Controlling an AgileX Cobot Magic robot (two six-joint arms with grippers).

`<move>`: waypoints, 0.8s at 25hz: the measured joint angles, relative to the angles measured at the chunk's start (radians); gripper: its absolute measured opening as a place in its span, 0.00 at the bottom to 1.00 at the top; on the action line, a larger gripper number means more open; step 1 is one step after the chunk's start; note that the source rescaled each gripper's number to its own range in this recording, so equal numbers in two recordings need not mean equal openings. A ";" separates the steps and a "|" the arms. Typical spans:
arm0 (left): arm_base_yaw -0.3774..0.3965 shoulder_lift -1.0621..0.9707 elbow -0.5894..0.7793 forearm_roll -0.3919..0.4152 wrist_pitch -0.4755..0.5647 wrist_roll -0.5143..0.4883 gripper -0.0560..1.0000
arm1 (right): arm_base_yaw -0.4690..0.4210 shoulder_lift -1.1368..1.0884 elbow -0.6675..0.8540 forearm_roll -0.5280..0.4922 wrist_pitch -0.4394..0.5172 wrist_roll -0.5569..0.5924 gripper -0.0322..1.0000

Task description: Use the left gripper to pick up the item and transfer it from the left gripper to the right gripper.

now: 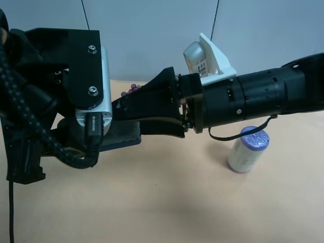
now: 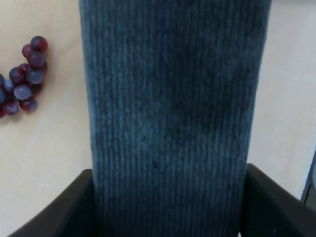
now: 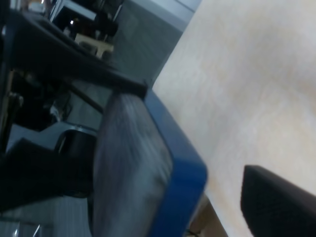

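The item (image 2: 173, 98), a dark grey-green ribbed block, fills the left wrist view. My left gripper (image 2: 168, 202) is shut on it, one finger tight against each long side. In the exterior high view the item (image 1: 124, 135) sticks out below the left gripper's silver plate (image 1: 105, 86), held above the table. My right gripper (image 1: 124, 104) reaches in from that view's right and is open. In the right wrist view the item (image 3: 133, 163) stands edge-on with a blue rim between that gripper's fingers (image 3: 276, 205). Whether it touches them I cannot tell.
A bunch of red-purple grapes (image 2: 24, 74) lies on the tan table behind the grippers, partly hidden in the exterior high view (image 1: 132, 88). A white can with a purple lid (image 1: 248, 149) lies under the right arm. The table edge (image 3: 168, 64) shows in the right wrist view.
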 joint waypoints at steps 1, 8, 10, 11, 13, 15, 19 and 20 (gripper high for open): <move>0.000 0.000 0.000 0.000 0.000 0.000 0.05 | 0.012 0.021 -0.018 0.000 -0.001 0.000 1.00; 0.000 0.000 0.000 0.000 0.000 0.000 0.05 | 0.089 0.125 -0.106 0.000 -0.002 0.000 0.97; 0.000 0.000 0.000 0.000 0.000 0.000 0.05 | 0.099 0.126 -0.108 0.000 -0.001 0.000 0.92; 0.000 0.000 0.000 0.000 0.000 0.000 0.05 | 0.100 0.126 -0.110 0.000 0.002 0.000 0.90; 0.000 0.000 0.000 0.000 0.000 0.000 0.05 | 0.100 0.126 -0.111 0.000 0.004 0.000 0.87; 0.000 0.000 0.000 0.000 0.000 0.000 0.05 | 0.100 0.126 -0.111 0.000 0.004 0.000 0.83; 0.000 0.000 0.000 0.000 0.000 0.000 0.05 | 0.100 0.126 -0.111 0.000 0.005 0.000 0.71; 0.000 0.000 0.000 0.000 0.000 0.000 0.05 | 0.100 0.126 -0.111 0.000 0.005 0.000 0.66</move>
